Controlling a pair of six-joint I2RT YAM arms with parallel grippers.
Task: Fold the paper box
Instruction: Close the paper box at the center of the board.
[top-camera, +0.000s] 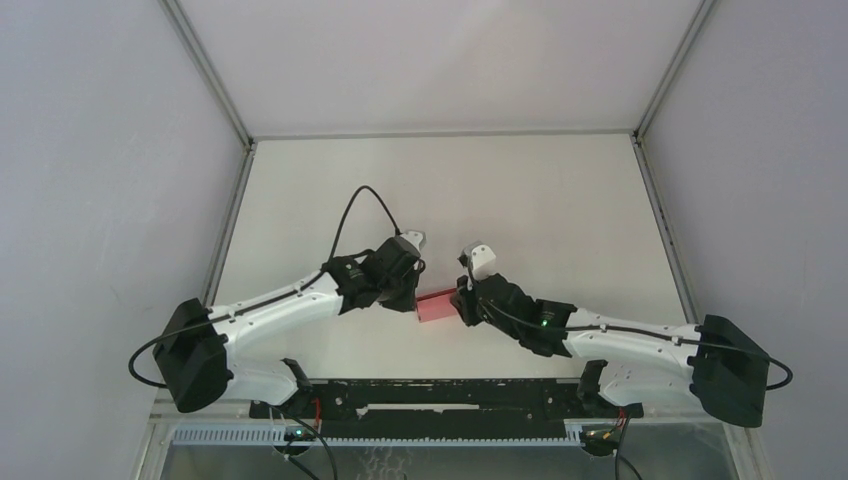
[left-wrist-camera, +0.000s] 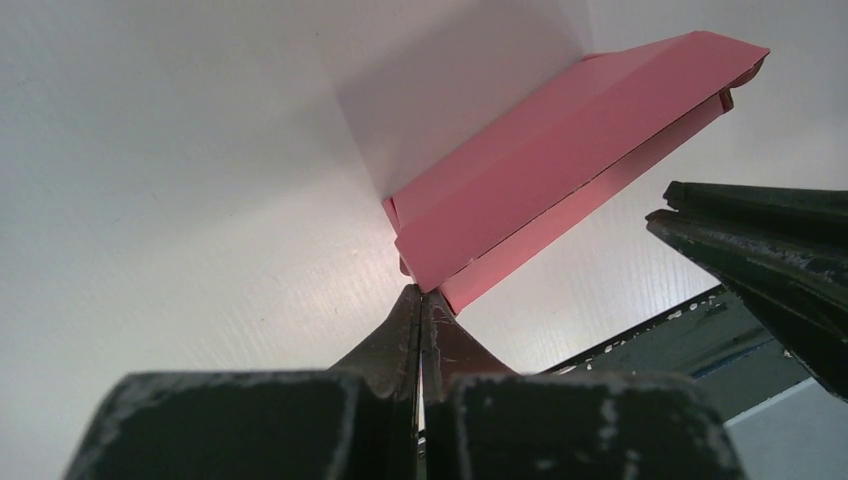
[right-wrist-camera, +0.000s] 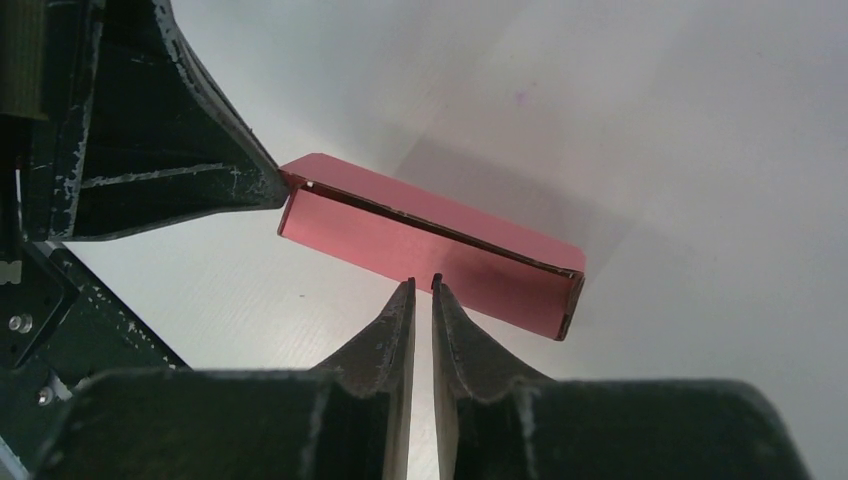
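The pink paper box (top-camera: 437, 306) hangs folded into a long flat shape above the white table, between my two grippers. My left gripper (left-wrist-camera: 421, 292) is shut, its joined tips touching the near corner of the box (left-wrist-camera: 570, 170); I see no cardboard between them. My right gripper (right-wrist-camera: 422, 282) stands at the long side of the box (right-wrist-camera: 430, 240), its jaws a narrow slit apart with nothing in the gap. In the right wrist view a finger (right-wrist-camera: 200, 150) of the left gripper meets the box's left end. In the top view the left gripper (top-camera: 416, 298) and right gripper (top-camera: 462, 305) flank the box.
The white table (top-camera: 450, 190) stretches away behind the box, fenced by grey walls and metal corner posts. A black rail (top-camera: 440, 395) with the arm bases runs along the near edge, close behind both grippers.
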